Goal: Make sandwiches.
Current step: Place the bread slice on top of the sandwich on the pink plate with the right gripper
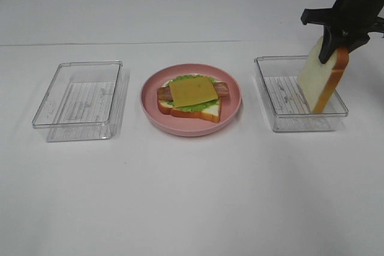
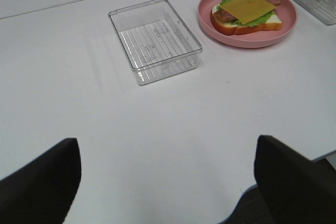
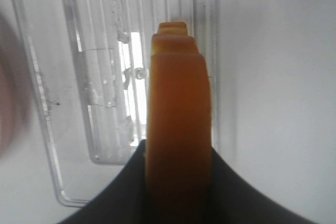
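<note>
The open sandwich (image 1: 192,95) lies on a pink plate (image 1: 192,130): a white bread slice, green lettuce, a brown bacon strip and yellow cheese on top. In the left wrist view the same sandwich (image 2: 245,13) sits far from my left gripper (image 2: 168,174), which is open over bare table with nothing between its fingers (image 2: 42,182). My right gripper (image 1: 332,51) is shut on a second bread slice (image 1: 321,82), which hangs on edge, tilted, above the right clear tray (image 1: 282,121). The right wrist view shows that slice's orange crust (image 3: 178,119) clamped between the fingers (image 3: 121,198).
An empty clear plastic tray (image 1: 78,97) stands left of the plate, also seen as the ribbed tray (image 2: 155,40) in the left wrist view. The right tray (image 3: 94,77) lies under the held slice. The table edge (image 2: 247,198) runs close to the left gripper.
</note>
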Available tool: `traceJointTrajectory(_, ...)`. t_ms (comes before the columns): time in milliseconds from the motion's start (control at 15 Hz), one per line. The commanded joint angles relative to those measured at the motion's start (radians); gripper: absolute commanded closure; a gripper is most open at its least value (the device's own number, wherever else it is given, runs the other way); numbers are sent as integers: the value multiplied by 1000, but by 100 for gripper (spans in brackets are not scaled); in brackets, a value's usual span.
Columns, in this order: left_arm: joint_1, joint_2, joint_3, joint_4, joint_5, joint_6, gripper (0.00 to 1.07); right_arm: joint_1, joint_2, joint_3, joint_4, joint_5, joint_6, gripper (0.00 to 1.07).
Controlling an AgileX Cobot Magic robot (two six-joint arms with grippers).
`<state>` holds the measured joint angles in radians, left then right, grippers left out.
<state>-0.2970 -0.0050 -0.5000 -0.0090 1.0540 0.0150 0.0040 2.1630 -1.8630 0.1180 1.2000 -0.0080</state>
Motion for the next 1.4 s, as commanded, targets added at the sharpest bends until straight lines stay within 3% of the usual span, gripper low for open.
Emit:
traceJointTrajectory(67,-1,-20,2,-2,-10,-2,21,-1,-78,-4,114,4,-33,107)
traceJointTrajectory(400,-1,-20,2,-2,-10,-2,21,0,-110,21,506,-3,-189,107)
traceJointTrajectory(467,-1,-20,2,-2,-10,-2,21,0,-110,57,600,-21,-227,107)
traceJointTrajectory(533,-1,-20,2,-2,-10,-2,21,0,-110,161,798,-72,-321,107)
traceJointTrajectory(800,-1,-20,2,-2,-10,-2,21,40,-108,366,1137,-193,-507,107)
traceJointTrajectory(1200,-1,-20,2,-2,-10,-2,21,229,-60,426,1240,-417,-533,107)
traceJointTrajectory(1400,-1,-20,2,-2,-10,-2,21,255,13,426,1285,-450,-531,107)
